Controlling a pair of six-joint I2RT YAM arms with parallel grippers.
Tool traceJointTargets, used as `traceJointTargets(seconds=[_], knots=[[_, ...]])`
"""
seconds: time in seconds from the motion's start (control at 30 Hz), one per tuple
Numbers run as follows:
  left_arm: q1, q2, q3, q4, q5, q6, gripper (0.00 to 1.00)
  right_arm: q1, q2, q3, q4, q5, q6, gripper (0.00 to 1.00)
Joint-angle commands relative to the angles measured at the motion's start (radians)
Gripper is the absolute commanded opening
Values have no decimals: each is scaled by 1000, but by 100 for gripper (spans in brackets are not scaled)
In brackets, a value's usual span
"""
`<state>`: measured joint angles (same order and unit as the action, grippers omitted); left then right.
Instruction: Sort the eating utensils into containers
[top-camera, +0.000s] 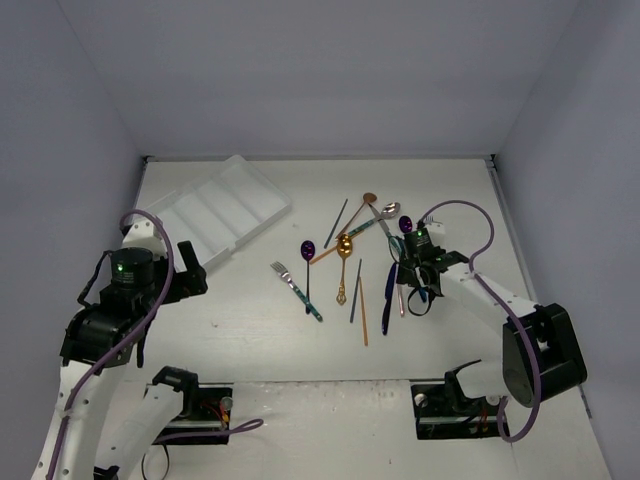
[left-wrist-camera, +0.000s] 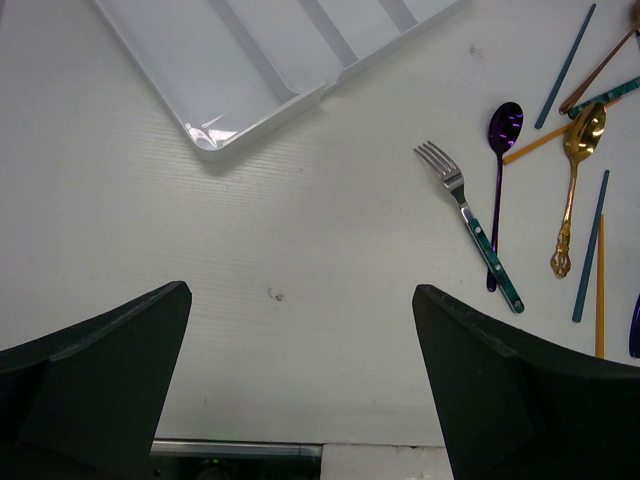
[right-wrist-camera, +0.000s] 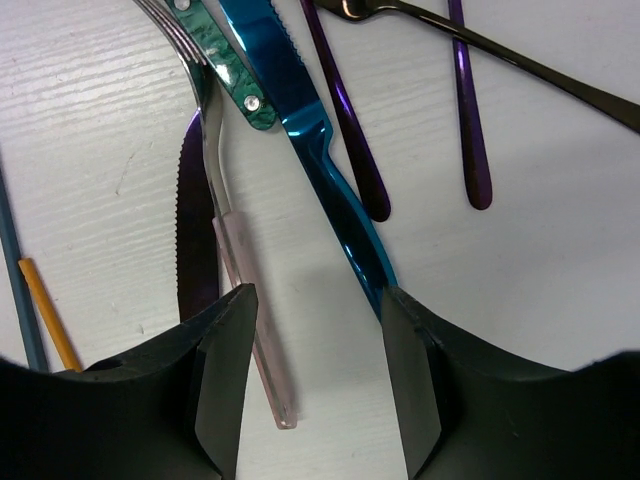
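Overhead, the translucent white rectangular plastic tray (top-camera: 228, 208) lies askew at the far left of the white table (top-camera: 250, 340), its long compartments running side by side. Every utensil in sight lies on the table outside it, scattered from centre to right. That view places the left gripper (top-camera: 192, 282) near the tray's near end and the right gripper (top-camera: 415, 292) low over the right-hand cluster.

The left wrist view adds finer detail. The left gripper (left-wrist-camera: 300, 290) stands spread wide, holding nothing, over bare table. Beyond it is a corner of the tray (left-wrist-camera: 250, 110). To the right lie a silver fork with a teal marbled handle (left-wrist-camera: 470, 215), a purple metallic spoon (left-wrist-camera: 498, 160) lying against that handle, a gold spoon with an ornate handle (left-wrist-camera: 575, 170) and a blue chopstick (left-wrist-camera: 590, 245).

The right wrist view shows the right gripper (right-wrist-camera: 318, 300) about half open, clamped on nothing. Between its fingers lie a pale pink handle (right-wrist-camera: 272, 375), just beside one finger, and a shiny blue serrated knife (right-wrist-camera: 310, 120), whose handle runs to the other. A slim purple handle (right-wrist-camera: 468, 120) lies farther off.
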<state>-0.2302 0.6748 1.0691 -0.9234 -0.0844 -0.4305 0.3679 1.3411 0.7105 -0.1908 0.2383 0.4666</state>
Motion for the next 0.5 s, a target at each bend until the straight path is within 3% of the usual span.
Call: traceJointTargets(seconds=[0.0,0.17,0.47], knots=[[-6,15,26,38,8,-25,94,0,22,10,8,-28,-32,45],[-7,22,31,39,7,-24,93,1,33,3,28,-73,-43,40],[-8,52,35,43,22,-33,93,3,29,-13,50,-140,-65,40]])
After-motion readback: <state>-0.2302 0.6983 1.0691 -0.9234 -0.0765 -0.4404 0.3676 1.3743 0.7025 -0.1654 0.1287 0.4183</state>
